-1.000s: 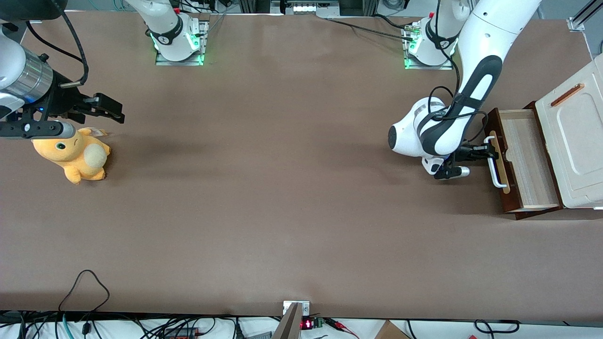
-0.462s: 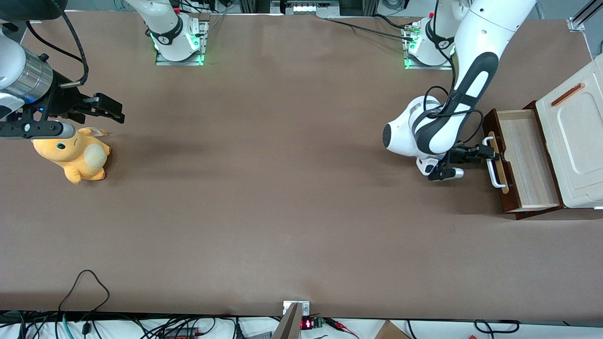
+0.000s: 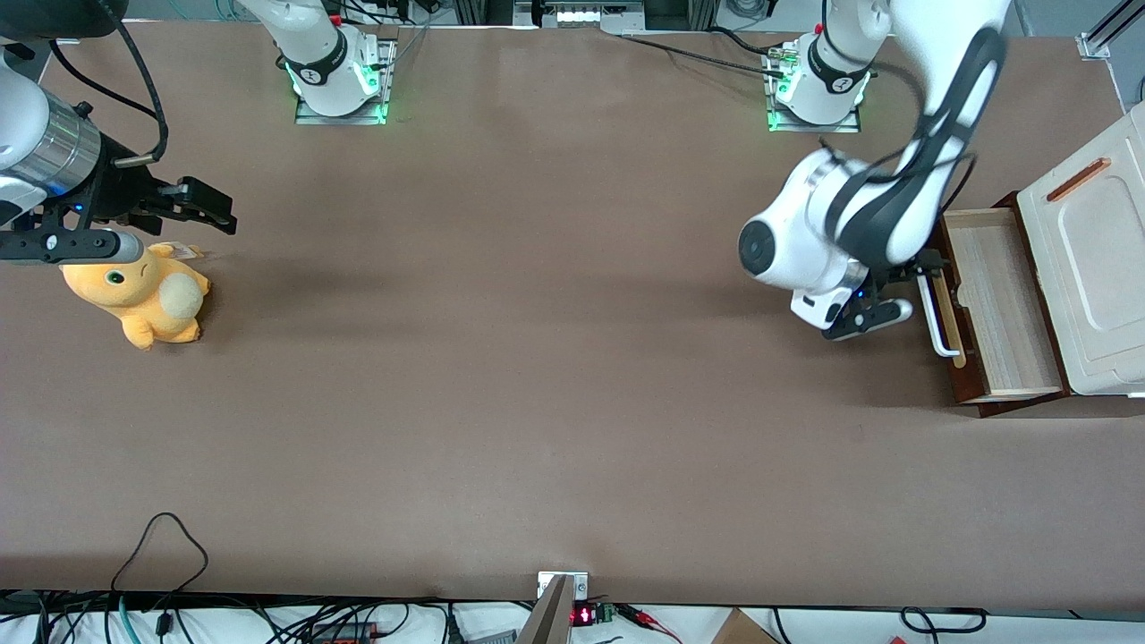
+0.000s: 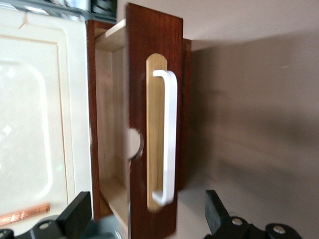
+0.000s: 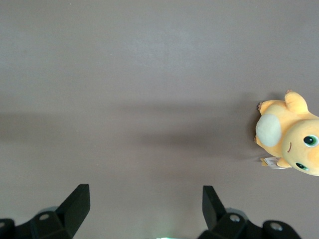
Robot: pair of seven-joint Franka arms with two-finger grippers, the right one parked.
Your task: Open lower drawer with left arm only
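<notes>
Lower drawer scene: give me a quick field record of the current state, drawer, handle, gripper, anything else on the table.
drawer: dark brown wooden lower drawer, pulled out, pale wood box inside looks empty
handle: white bar handle on pale wood strip, nothing gripping it
gripper: black left gripper, open, off the handle, in front of the drawer
cabinet top: cream-white panel with slim orange-brown handle
other: orange plush toy toward the parked arm's end of the table

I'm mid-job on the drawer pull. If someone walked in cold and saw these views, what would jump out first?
Probably the lower drawer, pulled well out of the cream-white cabinet at the working arm's end, its pale wood box showing. Right in front of its white bar handle hangs the left arm, with its gripper open and clear of the handle. Toward the parked arm's end lies an orange plush toy.
</notes>
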